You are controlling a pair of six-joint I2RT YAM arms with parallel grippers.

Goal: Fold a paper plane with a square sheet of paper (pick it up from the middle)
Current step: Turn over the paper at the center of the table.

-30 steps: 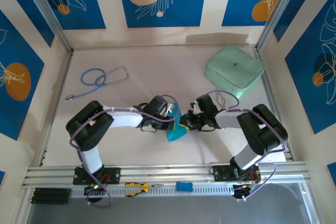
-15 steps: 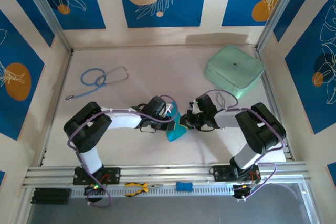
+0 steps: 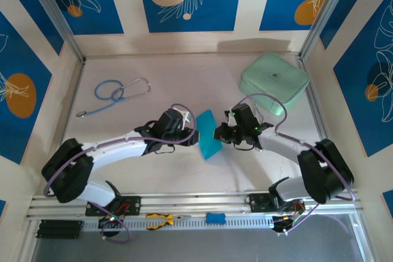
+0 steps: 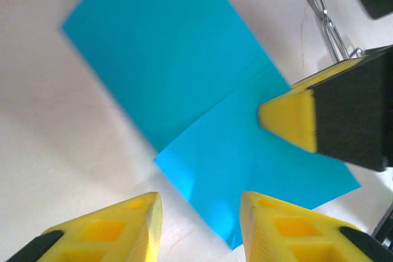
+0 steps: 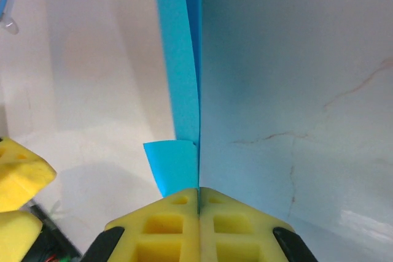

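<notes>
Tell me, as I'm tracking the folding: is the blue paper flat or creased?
Creased, not flat: a fold line crosses the blue paper, and its halves are shaded differently. The right claw is shut on it.
</notes>
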